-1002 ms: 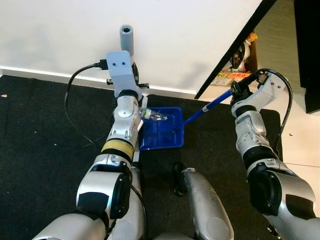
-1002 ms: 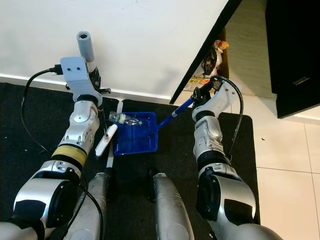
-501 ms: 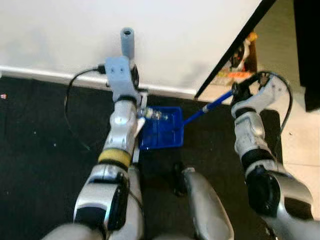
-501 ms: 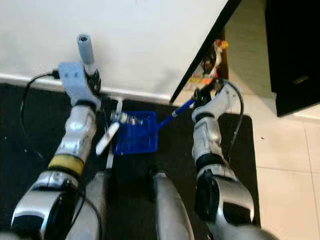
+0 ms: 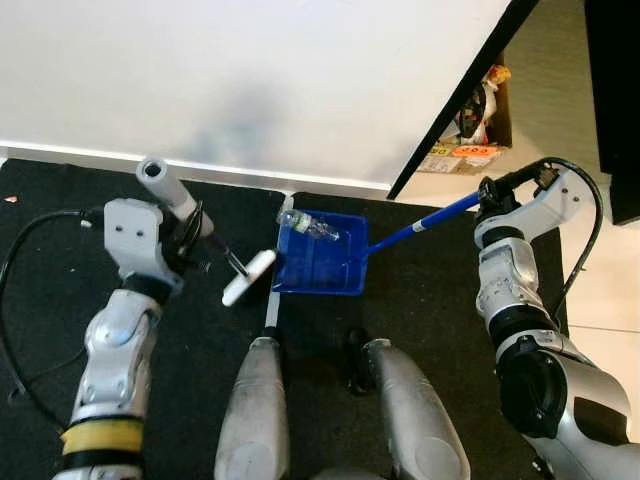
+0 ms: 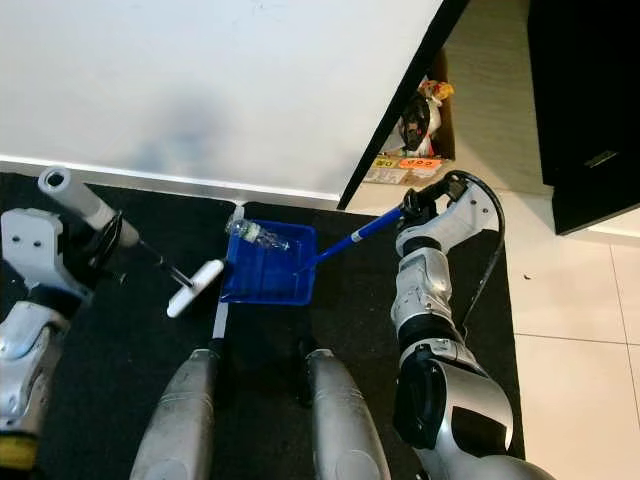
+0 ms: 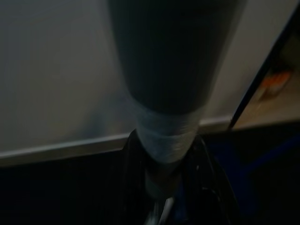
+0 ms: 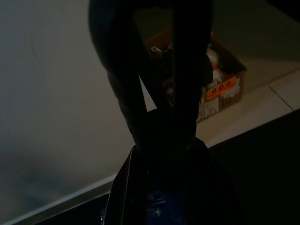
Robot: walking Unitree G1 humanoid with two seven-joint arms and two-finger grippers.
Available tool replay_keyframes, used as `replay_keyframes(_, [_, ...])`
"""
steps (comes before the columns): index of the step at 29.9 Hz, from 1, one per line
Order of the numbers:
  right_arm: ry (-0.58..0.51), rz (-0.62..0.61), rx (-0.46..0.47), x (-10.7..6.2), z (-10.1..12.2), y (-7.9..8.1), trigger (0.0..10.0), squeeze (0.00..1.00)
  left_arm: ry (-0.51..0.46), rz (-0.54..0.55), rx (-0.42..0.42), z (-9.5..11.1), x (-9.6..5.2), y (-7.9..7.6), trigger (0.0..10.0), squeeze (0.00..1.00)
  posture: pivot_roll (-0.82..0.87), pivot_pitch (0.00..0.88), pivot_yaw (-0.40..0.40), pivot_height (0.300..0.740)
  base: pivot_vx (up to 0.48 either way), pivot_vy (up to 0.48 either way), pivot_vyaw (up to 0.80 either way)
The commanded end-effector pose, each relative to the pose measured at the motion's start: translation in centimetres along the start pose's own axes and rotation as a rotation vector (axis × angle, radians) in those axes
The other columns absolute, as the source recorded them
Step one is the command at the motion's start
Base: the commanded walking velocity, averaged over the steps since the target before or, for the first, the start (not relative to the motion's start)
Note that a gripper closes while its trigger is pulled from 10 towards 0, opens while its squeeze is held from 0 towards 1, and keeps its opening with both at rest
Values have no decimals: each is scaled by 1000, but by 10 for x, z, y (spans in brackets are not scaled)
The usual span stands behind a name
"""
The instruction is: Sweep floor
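**Dustpan on black mat, bottle inside, both arms on tools**

Near: robot's two silver legs stand on the black mat, matte, slightly speckled.

Left gripper is out to the robot's left, forearm raised over the mat, jaws clamped on a grey cylindrical handle. A thin dark rod runs from it to a small white oblong brush head tilted just left of the dustpan. Left wrist view: dark, blurred, grey handle with a pale band close to the lens.

Blue dustpan: glossy plastic, rectangular tray with ribbed floor, flat on the mat ahead of the legs, near the white wall. Clear crumpled plastic bottle lies at its far left corner, inside the rim.

Blue pole rises from the pan's right edge, diagonal, up to the right gripper. Right arm bent, elbow low, wrist up; jaws closed on the pole's top.

Far: white baseboard, cardboard box of clutter past the black door edge, pale tile floor.
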State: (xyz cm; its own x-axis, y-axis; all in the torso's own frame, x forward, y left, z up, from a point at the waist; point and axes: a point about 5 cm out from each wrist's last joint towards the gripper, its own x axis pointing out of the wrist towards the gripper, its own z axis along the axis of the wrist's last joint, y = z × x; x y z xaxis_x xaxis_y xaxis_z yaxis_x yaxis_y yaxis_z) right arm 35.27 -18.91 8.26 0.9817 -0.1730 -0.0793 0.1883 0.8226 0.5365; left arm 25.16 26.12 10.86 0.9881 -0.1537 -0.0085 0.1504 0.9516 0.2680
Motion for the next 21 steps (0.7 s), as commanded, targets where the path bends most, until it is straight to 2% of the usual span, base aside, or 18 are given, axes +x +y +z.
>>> replay_keyframes(1, [85,4,94,-8,-22,1,10000,0,139,83,61,-22,-17,18,10000,0,146,247,-24,740,0,0,0])
replay_keyframes(4, [63,3,113,-6,-16,-3,10000,0,239,309,83,-35,-28,47,10000,0,141,231,-24,740,0,0,0])
replay_keyframes(6, [51,-4,135,-6,-13,-6,10000,0,281,392,83,-41,-33,56,10000,0,138,225,-23,740,0,0,0])
replay_keyframes(7, [51,-4,135,-6,-13,-6,10000,0,281,392,83,-41,-33,56,10000,0,138,225,-23,740,0,0,0])
replay_keyframes(8, [27,-2,177,-6,-8,-11,10000,0,337,486,91,-50,-42,66,10000,0,132,211,-18,740,0,0,0])
replay_keyframes(9, [17,0,194,-6,-6,-14,10000,0,358,518,97,-53,-45,69,10000,0,132,211,-18,740,0,0,0])
replay_keyframes(15, [-15,7,236,-5,4,-24,10000,0,386,573,52,-61,-48,70,10000,0,123,188,-10,740,0,0,0])
replay_keyframes(17, [-31,12,248,-5,10,-29,10000,0,366,549,-5,-62,-41,62,10000,0,117,181,-8,740,0,0,0])
replay_keyframes(18, [-31,12,248,-5,10,-29,10000,0,366,549,-5,-62,-41,62,10000,0,117,181,-8,740,0,0,0])
replay_keyframes(21, [-45,24,263,-4,17,-33,10000,0,350,502,-51,-64,-29,48,10000,0,106,165,-6,740,0,0,0])
